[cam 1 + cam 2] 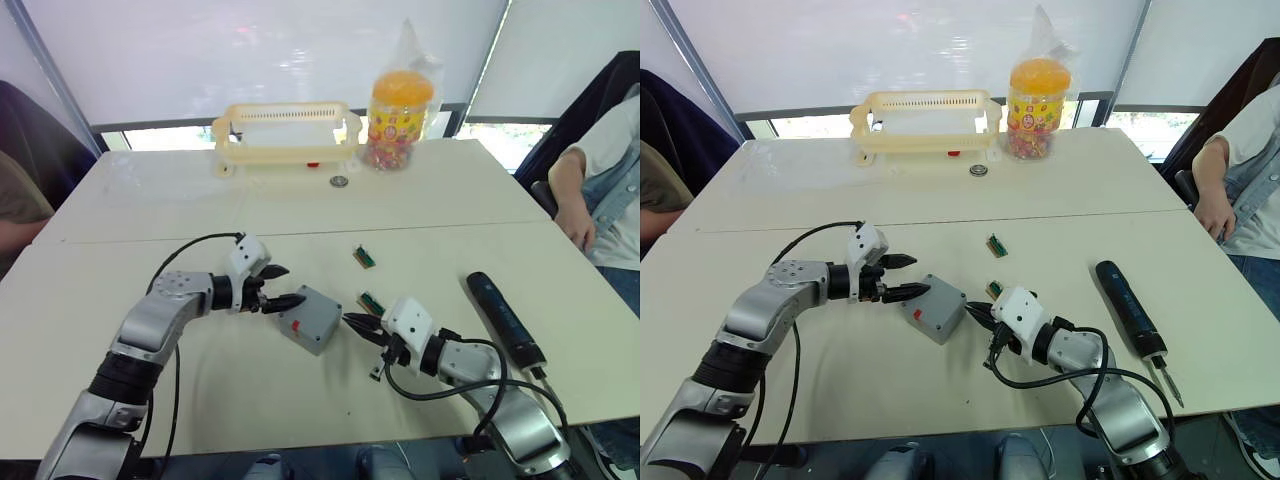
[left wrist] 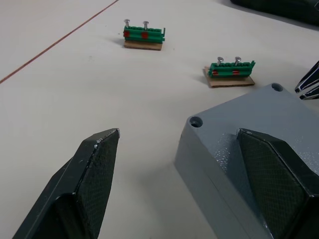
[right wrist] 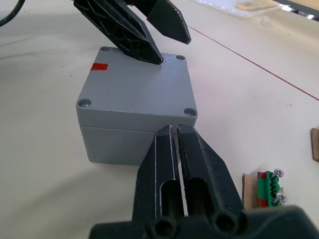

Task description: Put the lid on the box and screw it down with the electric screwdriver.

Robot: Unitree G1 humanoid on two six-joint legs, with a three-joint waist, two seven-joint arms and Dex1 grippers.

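The grey box (image 1: 308, 322) sits mid-table with the flat grey lid (image 3: 137, 84) lying on top; a seam shows between them, and a red mark is on the lid. My left gripper (image 1: 290, 285) is open at the box's left edge: one finger (image 2: 271, 169) rests over the lid and the other finger (image 2: 94, 164) hangs beside the box above the table. My right gripper (image 1: 350, 322) is shut and empty, its tips right at the box's opposite edge. The black-and-blue electric screwdriver (image 1: 505, 318) lies on the table to the right, away from both grippers.
Two small green terminal pieces (image 1: 364, 257) (image 1: 371, 302) lie just right of the box. At the back stand a yellow basket (image 1: 287, 135), a candy jar (image 1: 400, 118) and a coin (image 1: 339, 181). A seated person (image 1: 600, 190) is at the table's right edge.
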